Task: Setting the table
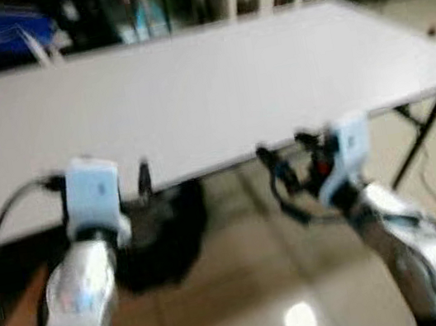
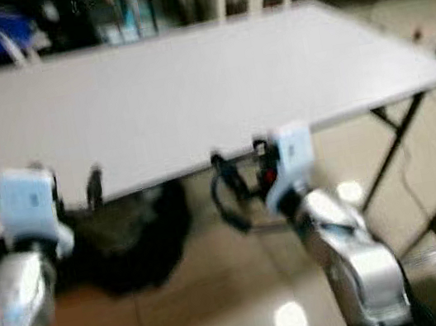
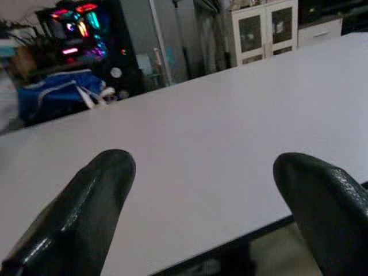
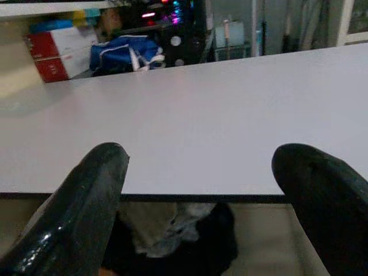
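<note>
Robot facing a long white table [image 1: 214, 88], both arms raised side by side just short of its near edge. Left gripper [image 3: 201, 213] and right gripper [image 4: 198, 201] each have their black fingers spread wide with nothing between them — a ready posture, apparently chosen so either hand can take an item once one is reached. No plates, cups or cutlery can be made out on the tabletop, so the task looks barely begun. A dark bag [image 1: 158, 231] lies on the tiled floor under the table edge; a blue bag [image 4: 123, 54] sits beyond the far side. The head views are blurred — the robot is probably moving.
</note>
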Controlling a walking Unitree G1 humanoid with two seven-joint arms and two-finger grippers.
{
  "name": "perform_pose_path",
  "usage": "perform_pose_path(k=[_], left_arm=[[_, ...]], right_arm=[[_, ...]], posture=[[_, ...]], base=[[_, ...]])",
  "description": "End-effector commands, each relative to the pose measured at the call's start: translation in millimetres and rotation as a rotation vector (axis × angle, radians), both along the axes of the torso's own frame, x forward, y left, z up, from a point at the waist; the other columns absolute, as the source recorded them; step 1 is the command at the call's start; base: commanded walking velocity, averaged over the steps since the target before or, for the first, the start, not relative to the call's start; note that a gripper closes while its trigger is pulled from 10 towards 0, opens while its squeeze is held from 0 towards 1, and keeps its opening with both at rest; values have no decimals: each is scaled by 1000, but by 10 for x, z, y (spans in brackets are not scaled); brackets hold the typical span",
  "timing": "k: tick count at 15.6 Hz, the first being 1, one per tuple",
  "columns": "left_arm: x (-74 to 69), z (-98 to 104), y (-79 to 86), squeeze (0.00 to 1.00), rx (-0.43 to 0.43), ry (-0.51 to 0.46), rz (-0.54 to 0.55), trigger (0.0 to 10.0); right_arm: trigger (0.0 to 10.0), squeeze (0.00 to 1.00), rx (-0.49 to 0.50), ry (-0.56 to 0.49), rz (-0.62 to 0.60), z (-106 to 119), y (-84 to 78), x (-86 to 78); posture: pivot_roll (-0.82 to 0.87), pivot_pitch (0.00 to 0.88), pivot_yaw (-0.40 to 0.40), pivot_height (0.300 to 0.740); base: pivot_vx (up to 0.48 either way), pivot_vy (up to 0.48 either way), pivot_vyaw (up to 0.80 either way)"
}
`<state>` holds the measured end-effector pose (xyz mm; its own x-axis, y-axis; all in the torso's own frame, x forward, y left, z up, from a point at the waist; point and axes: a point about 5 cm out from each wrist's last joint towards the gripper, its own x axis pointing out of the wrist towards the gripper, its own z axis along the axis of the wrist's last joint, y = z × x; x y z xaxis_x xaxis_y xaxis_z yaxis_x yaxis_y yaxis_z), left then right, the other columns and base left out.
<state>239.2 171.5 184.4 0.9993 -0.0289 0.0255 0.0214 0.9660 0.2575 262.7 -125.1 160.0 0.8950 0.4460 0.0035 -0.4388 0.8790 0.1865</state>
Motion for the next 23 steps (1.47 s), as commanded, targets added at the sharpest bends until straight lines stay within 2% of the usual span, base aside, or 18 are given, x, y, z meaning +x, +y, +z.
perform_pose_path(k=[1, 4, 7, 8, 9, 11, 12, 14, 15, 16, 17, 19, 20, 23], left_arm=[[19, 40, 19, 0, 29, -9, 9, 10000], [83, 107, 27, 0, 39, -17, 7, 10000], [141, 133, -11, 0, 25, -17, 5, 10000], [153, 132, -25, 0, 19, -16, 4, 10000], [161, 129, -50, 0, 10, -14, -6, 10000], [170, 133, -67, 0, 11, -13, -12, 10000], [176, 138, -78, 0, 1, -12, -10, 10000], [182, 122, -86, 0, -75, 16, -1, 10000], [182, 113, -92, 0, -100, 21, -15, 10000], [182, 100, -90, 655, -109, 30, -22, 10000], [187, 98, -87, 1000, -97, 33, -24, 10000], [212, 110, -80, 1000, -50, 28, -12, 10000], [231, 122, -74, 0, -26, 23, -12, 10000], [256, 154, -49, 0, -4, 7, -1, 10000]], right_arm=[[10000, 0, -3, -25, -18, 73, 8, 19], [10000, 0, -53, -12, -111, 166, -31, 85], [10000, 0, 20, -61, -122, 300, -43, 119], [10000, 0, 11, -76, -135, 330, -37, 132], [10000, 0, -47, -84, -220, 348, -46, 167], [10000, 0, 29, -55, -186, 318, -17, 175], [10000, 0, 38, -24, -214, 250, -60, 182], [10000, 0, 42, 8, -276, 165, -146, 194], [10000, 1000, 35, 18, -314, 142, -191, 205], [10000, 1000, 18, 33, -345, 111, -230, 215], [10000, 1000, 0, 34, -354, 102, -251, 217], [10000, 1000, -14, 43, -356, 97, -254, 221], [10000, 1000, -49, 20, -309, 124, -195, 230], [10000, 1000, 5, -4, -256, 221, -79, 235]], posture=[[33, 2, -76, 740], [10, 11, -69, 740], [4, 13, -65, 740], [-7, 12, -57, 740], [-13, 12, -54, 740], [-11, 13, -57, 740], [-3, 14, -63, 740], [2, 15, -66, 740], [0, 14, -64, 740], [-3, 14, -60, 740], [-3, 14, -60, 740], [-5, 13, -52, 740], [-3, 12, -52, 740], [0, 13, -48, 740]], base=[[0, 480, 800], [0, 480, 0], [0, 480, 0], [0, 480, 0], [0, 480, 0], [0, 480, 0], [0, 480, 0], [0, 480, 0], [0, 480, 0], [0, 480, 0], [0, 480, 0], [0, 480, 0], [0, 480, 0], [0, 480, 0]])
